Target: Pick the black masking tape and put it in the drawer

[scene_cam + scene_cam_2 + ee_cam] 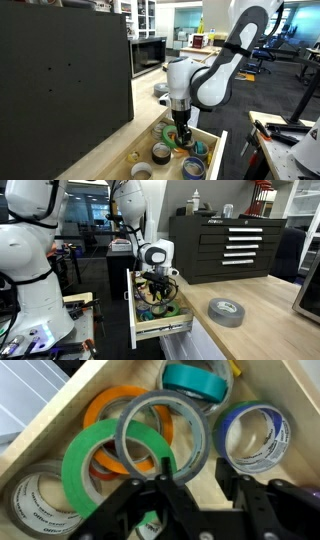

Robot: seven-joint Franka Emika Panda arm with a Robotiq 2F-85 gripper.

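Hand (200, 488) hangs spread and empty over the drawer (222, 152), black masking tape (160, 153) inside just beside.

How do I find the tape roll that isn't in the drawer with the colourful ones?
Find the long wooden counter with the black tool cabinet behind it. Near the counter's edge, beside the open drawer, lies the grey tape roll. It lies flat, dull grey and all alone, while the other rolls are crowded together inside the drawer.
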